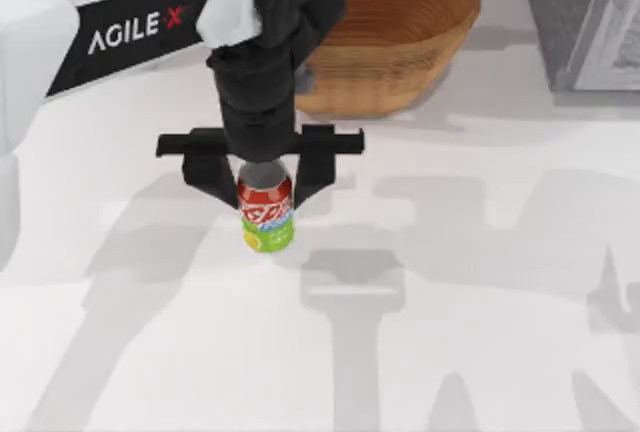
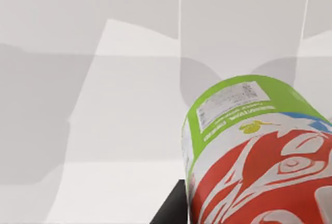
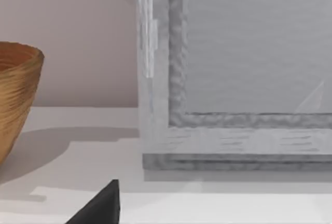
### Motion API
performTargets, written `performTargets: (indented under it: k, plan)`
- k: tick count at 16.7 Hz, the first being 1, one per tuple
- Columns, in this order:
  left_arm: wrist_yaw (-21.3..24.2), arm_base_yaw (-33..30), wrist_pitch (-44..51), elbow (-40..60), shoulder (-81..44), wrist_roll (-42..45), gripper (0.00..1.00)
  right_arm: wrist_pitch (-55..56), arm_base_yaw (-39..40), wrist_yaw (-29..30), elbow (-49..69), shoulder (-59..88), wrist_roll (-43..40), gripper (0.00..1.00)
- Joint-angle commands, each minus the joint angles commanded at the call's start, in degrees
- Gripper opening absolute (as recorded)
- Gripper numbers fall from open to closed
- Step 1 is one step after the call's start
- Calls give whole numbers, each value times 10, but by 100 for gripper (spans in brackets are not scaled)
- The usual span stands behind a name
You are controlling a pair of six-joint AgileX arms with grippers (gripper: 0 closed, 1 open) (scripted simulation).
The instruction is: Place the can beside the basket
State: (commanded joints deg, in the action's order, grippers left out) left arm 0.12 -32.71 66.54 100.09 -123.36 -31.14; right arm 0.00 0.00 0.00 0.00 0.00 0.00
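**Left arm has the can in its grip, basket close behind**

Nearest the front of the desk (image 1: 480,332) in the top view stands the can (image 1: 266,214), upright, its green base towards the viewer and the red band just under the black fingers. The left end effector (image 1: 262,184) comes straight down over it, one finger on each side of the can's upper part, closed to the can's width and so holding the can. Whether the base rests on the desk or hangs just above it I cannot tell. The left wrist view looks along the can's side: red swirl, then the green base and a printed label, with bare desk beyond.

Farther back, towards the top of the top view and slightly to the right, sits the basket (image 1: 385,37), golden brown and much wider than the can. The can is near it but apart from it, in front of its near wall and slightly left.

Farthest off, at the top view's right back corner, is a grey framed panel (image 1: 585,22), which the right wrist view faces, with the basket's wall at that picture's edge. The right end effector (image 3: 101,208) is out of the top view; only a dark tip shows in its wrist view, so I cannot tell its opening.

To do this step well, I judge the can should stay vertical, be brought near the basket's wall without touching it, and be set flat before the fingers part. Opening too early could tip so slim a can.
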Motion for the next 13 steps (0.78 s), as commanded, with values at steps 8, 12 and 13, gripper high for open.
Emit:
performTargets:
  k: [8, 12, 13]
  plan:
    - [0, -2, -14, -10, -5, -2, 8, 0, 0, 0, 0, 0, 0, 100]
    - [0, -2, -14, -10, -5, -2, 38, 0, 0, 0, 0, 0, 0, 100]
    - [0, -2, -14, -10, -5, -2, 45, 0, 0, 0, 0, 0, 0, 100]
